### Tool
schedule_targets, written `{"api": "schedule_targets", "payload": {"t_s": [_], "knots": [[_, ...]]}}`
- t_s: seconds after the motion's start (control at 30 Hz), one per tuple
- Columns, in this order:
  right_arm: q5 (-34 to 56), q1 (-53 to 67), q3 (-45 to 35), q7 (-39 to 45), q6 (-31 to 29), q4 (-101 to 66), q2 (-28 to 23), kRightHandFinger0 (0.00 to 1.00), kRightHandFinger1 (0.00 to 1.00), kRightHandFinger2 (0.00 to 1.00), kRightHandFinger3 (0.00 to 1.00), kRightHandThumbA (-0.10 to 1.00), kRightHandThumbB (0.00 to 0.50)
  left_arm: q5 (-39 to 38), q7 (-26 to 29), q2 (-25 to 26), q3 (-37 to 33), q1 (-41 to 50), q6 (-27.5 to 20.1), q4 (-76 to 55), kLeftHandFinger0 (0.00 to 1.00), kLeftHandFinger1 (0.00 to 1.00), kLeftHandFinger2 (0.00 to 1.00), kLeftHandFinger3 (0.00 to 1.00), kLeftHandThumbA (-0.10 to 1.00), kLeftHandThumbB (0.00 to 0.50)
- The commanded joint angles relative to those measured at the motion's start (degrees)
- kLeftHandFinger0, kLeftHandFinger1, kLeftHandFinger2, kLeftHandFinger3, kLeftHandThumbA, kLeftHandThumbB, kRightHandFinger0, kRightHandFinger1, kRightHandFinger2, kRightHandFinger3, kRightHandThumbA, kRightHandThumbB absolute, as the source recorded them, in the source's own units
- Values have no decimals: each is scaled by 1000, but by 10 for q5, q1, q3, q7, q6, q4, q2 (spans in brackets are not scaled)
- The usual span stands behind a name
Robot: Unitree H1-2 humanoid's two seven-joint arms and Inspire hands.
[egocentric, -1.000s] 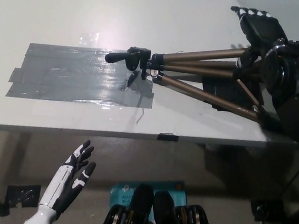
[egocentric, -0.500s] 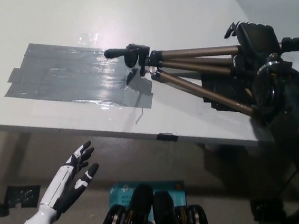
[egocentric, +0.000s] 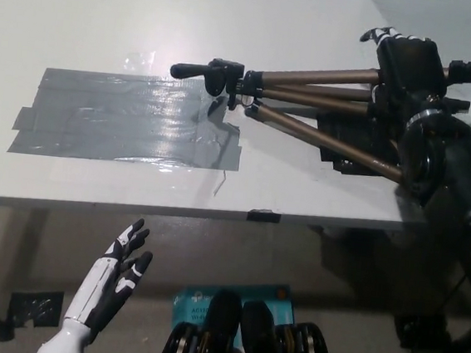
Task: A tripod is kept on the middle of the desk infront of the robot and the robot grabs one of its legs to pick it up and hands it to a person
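The bronze-legged tripod with a black head is seen in the head view lying on the white desk, its head at the grey tape patch. Its 3 legs are spread rightward, the uppermost clasped by the black right hand. The white left hand is held below the desk edge, fingers spread, empty.

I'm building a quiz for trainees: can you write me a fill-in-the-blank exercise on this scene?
The tripod lies with its head pointing toward picture ____. The black right hand is closed over the tripod's ____. The white left hand is ____, fingers apart, holding nothing, below the desk edge.
Missing words: left; legs; open.
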Motion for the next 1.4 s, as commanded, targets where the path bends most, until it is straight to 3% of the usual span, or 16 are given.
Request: {"api": "schedule_targets", "payload": {"t_s": [0.0, 0.07, 0.17, 0.3, 0.43, 0.77, 0.9, 1.03, 1.17, 1.37], "knots": [[-21, -76, -26, -227, -100, -124, -17, 0, 398, 778, 858, -100, 178, -23, -21, 10, 2, -24, -9, -14, 909, 1000, 1000, 1000, 868, 15], [-27, -81, -28, -213, -93, -163, -21, 0, 374, 814, 806, -100, 176, -23, -22, 10, 2, -28, -11, -10, 907, 1000, 1000, 1000, 866, 17], [-34, -86, -29, -210, -90, -188, -24, 0, 393, 859, 850, -100, 171, -16, -22, 15, -1, -31, -25, -7, 896, 1000, 1000, 1000, 873, 1], [-50, -93, -20, -218, -89, -190, -24, 0, 364, 803, 826, -100, 204, -4, -20, 19, -3, -31, -33, -8, 878, 1000, 1000, 1000, 905, 0], [-48, -95, -17, -208, -98, -183, -21, 0, 299, 760, 762, -100, 246, -7, -23, 18, -3, -31, -16, -13, 896, 1000, 1000, 1000, 929, 29], [-63, -106, 10, -214, -113, -117, -1, 0, 346, 774, 804, -100, 196, -7, -25, 16, -2, -27, -8, -17, 894, 1000, 1000, 1000, 905, 24], [-68, -105, 22, -223, -114, -97, 8, 0, 373, 791, 823, -100, 241, -9, -26, 13, -4, -19, -6, -21, 856, 1000, 1000, 1000, 881, 31], [-64, -96, 26, -219, -112, -99, 22, 0, 387, 790, 825, -100, 196, -9, -27, 13, -7, -8, -5, -25, 862, 1000, 1000, 1000, 858, 31], [-54, -101, 23, -225, -122, -88, 36, 0, 401, 785, 793, -100, 197, -11, -27, 12, -5, -10, -2, -26, 857, 992, 1000, 1000, 841, 34], [-55, -102, 23, -215, -113, -84, 49, 0, 433, 833, 830, -100, 187, -8, -27, 14, -4, -18, -4, -25, 849, 983, 1000, 1000, 835, 8]]}}
